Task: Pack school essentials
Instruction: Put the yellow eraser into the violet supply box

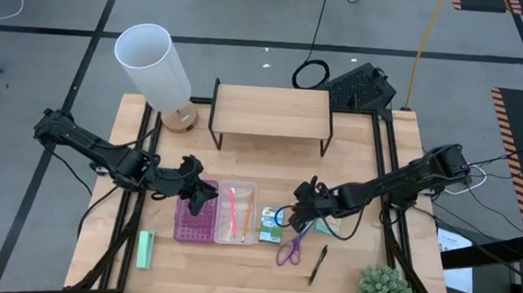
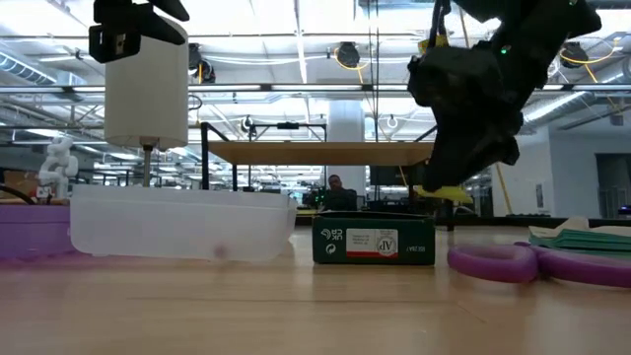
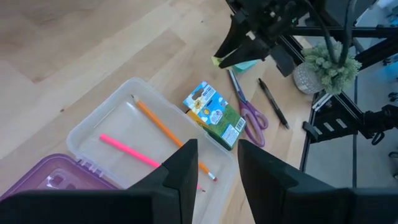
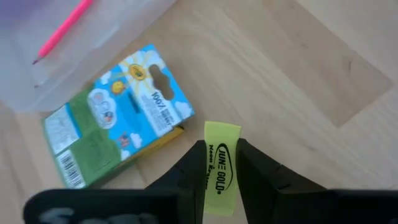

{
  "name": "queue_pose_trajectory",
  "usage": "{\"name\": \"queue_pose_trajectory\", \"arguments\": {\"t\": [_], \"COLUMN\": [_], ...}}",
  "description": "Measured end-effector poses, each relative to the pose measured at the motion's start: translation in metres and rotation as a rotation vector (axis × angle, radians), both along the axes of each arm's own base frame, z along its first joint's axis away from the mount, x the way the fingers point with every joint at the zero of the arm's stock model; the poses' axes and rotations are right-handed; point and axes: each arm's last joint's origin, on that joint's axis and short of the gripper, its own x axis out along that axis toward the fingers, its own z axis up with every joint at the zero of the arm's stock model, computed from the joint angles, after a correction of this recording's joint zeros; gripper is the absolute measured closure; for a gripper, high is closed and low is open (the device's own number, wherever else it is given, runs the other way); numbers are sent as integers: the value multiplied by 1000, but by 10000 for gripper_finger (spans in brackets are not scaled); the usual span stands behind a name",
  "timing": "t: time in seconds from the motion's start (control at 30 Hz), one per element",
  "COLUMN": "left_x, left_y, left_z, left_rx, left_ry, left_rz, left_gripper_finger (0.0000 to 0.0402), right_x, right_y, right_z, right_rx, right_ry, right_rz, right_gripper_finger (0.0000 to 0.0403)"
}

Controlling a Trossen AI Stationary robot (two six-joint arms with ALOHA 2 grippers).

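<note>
The case lies open on the table, its purple half (image 1: 193, 222) to the left and its clear half (image 1: 236, 214) to the right. An orange pencil (image 3: 168, 134) and a pink pencil (image 3: 134, 152) lie in the clear half. My left gripper (image 3: 214, 171) hovers mostly shut above the case. My right gripper (image 4: 217, 155) is shut on a small yellow piece (image 4: 221, 165), just right of the green-blue packet (image 4: 115, 124). The packet, purple scissors (image 1: 290, 248), black pen (image 1: 316, 264) and teal pad (image 1: 331, 226) lie flat on the table. My right gripper pinches the yellow piece between its two fingers (image 4: 194, 163). The piece's free end (image 4: 222, 132) sticks out past the fingertips. The fingers slant down from the table's right side. The piece (image 2: 441, 192) hangs clear of the table, higher than the packet's top.
A mint-green block (image 1: 145, 248) lies near the front left. A white lamp (image 1: 153, 63) and a low wooden shelf (image 1: 271, 111) stand at the back. A potted plant (image 1: 385, 290) sits at the front right corner. Bare wood shows along the near edge.
</note>
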Motion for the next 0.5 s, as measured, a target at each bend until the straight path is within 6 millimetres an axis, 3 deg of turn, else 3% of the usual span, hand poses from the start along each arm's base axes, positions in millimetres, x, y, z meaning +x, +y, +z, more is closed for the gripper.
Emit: {"name": "queue_pose_trajectory", "arguments": {"t": [0.5], "left_x": [0], "left_y": [0], "left_z": [0], "left_rx": [-15], "left_ry": [-1], "left_rz": [11], "left_gripper_finger": [286], "right_x": [0], "right_y": [2], "right_z": [7], "right_rx": [42], "right_ry": [-20], "right_rz": [99], "right_gripper_finger": [341]}}
